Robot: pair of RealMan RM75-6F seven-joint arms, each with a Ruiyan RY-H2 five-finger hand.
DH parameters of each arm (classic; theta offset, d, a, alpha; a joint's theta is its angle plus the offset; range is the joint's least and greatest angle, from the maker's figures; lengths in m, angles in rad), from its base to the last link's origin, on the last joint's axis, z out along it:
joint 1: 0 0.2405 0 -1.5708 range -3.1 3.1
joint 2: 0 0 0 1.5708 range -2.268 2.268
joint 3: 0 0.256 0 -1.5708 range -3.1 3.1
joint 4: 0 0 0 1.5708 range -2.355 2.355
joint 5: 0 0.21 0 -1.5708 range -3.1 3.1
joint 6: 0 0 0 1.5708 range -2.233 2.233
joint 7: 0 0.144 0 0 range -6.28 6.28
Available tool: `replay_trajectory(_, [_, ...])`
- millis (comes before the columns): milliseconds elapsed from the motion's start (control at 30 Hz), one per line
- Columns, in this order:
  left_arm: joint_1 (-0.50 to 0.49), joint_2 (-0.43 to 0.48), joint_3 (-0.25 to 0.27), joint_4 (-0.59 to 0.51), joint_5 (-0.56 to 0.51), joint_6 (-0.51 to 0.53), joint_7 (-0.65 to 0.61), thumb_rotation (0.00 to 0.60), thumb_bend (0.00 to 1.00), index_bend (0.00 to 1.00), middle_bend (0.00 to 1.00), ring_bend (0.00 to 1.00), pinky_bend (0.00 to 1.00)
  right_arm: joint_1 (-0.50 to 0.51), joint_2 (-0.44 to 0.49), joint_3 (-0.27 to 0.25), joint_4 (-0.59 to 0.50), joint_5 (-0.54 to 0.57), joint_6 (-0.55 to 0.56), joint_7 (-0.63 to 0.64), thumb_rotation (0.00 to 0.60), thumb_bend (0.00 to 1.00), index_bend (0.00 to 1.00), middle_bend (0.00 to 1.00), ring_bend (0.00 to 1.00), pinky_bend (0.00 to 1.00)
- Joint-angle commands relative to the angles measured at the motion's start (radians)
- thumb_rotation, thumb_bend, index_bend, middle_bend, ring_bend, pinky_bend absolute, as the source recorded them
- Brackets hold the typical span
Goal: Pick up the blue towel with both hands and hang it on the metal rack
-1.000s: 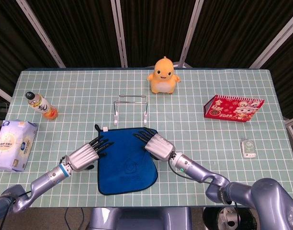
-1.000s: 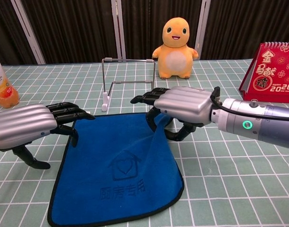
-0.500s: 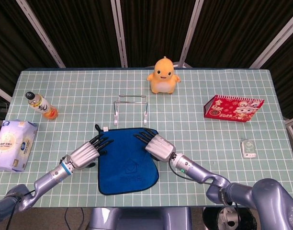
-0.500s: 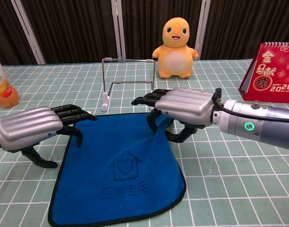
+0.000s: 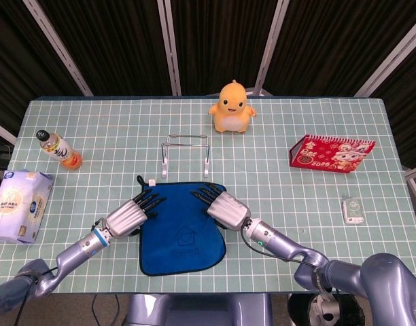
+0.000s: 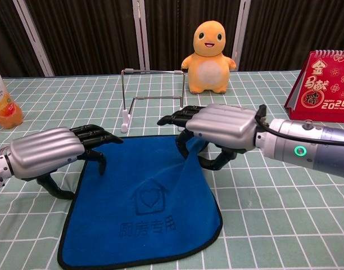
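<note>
While the blue towel (image 6: 144,208) lies mostly flat near the front edge of the desk (image 5: 317,122), my right hand (image 6: 220,128) pinches its far right corner and lifts a fold. My left hand (image 6: 48,151) has moved in closer since a second ago; its fingers now curl at the left edge, and I cannot tell if it grips. The metal rack (image 6: 152,95) stands just behind the towel, with an orange toy (image 6: 208,50) behind the rack.
</note>
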Motion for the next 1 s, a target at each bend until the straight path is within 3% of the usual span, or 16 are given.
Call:
replay_trajectory(33, [-0.002, 0.0, 0.003, -0.008, -0.001, 0.003, -0.001, 0.6, 0.07, 0.4, 0.0, 0.0, 0.0, -0.001, 0.001, 0.0, -0.001, 0.0, 0.0, 0.001, 0.6, 0.58, 0.66, 0.03, 0.0, 0.0])
replay_trajectory(1000, [-0.04, 0.034, 0.001, -0.084, -0.033, -0.006, 0.059, 0.6, 0.08, 0.4, 0.0, 0.0, 0.0, -0.004, 0.0, 0.003, -0.016, -0.002, 0.001, -0.01, 0.6, 0.58, 0.66, 0.03, 0.0, 0.0])
